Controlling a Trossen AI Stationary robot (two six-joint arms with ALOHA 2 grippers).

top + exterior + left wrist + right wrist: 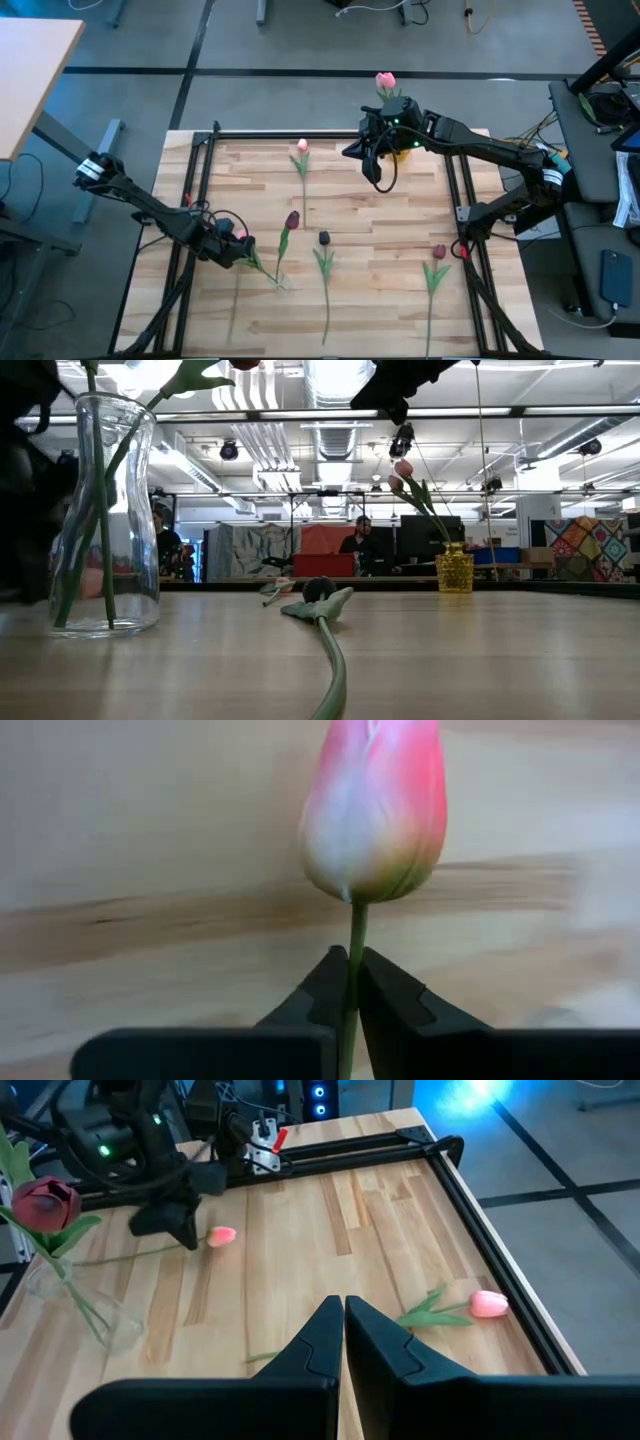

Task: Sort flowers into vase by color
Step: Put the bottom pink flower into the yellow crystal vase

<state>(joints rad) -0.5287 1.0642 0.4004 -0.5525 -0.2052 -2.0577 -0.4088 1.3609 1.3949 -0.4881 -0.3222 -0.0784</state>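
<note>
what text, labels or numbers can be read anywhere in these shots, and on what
None can be read.
White bands on the left arm and right arm: any print too small to read.
Left gripper, right gripper, clear vase and yellow vase: no lettering visible.

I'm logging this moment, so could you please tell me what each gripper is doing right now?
Left gripper: closed on the stem of a pink tulip.
Right gripper: closed, holding nothing.
</note>
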